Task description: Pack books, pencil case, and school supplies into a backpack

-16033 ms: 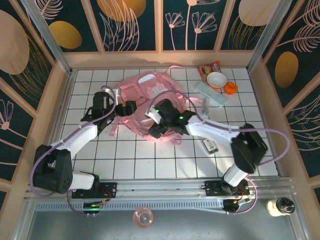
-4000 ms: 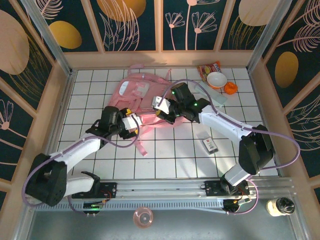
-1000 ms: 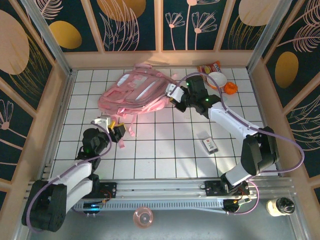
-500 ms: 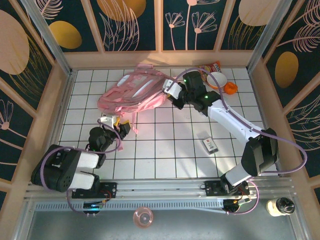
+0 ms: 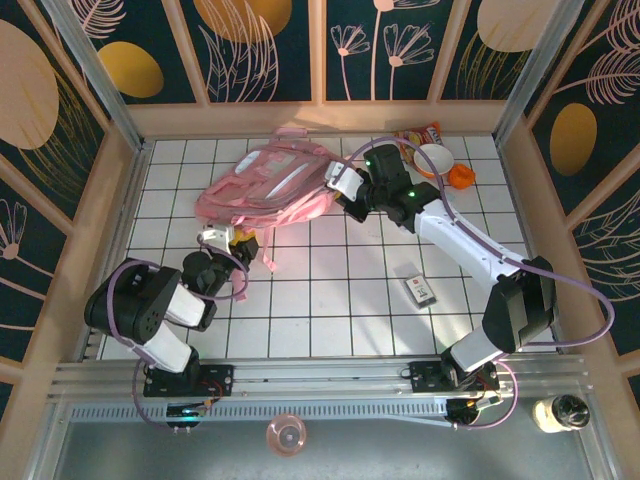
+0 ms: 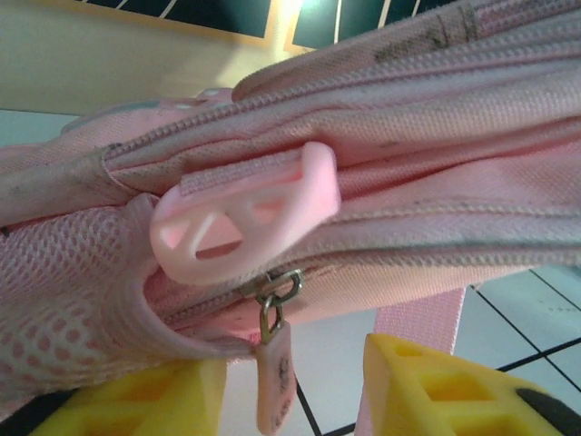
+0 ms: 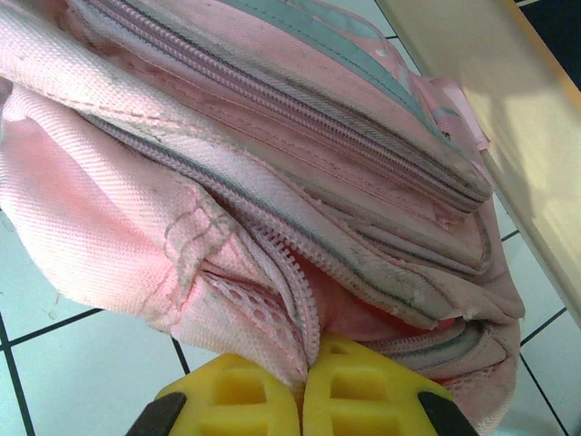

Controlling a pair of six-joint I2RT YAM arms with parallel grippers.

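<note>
White tiled table (image 5: 330,300), crumpled pink backpack (image 5: 265,190), right fingers (image 7: 354,391) pinching its edge, left fingers (image 6: 436,386) spread

You've got a backpack (image 6: 436,118) of rough woven pink cloth with open mesh at its side; its buckle (image 6: 245,213) is smooth, faintly glossy pink plastic above a small metal zip ring (image 6: 277,289). Your fingers (image 7: 231,395) are matt yellow plastic, the desk (image 5: 340,290) glossy white tile.

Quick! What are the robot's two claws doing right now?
Left gripper: open; the zipper pull of the backpack hangs between its fingers, ungripped.
Right gripper: shut on the backpack's zippered edge.
</note>
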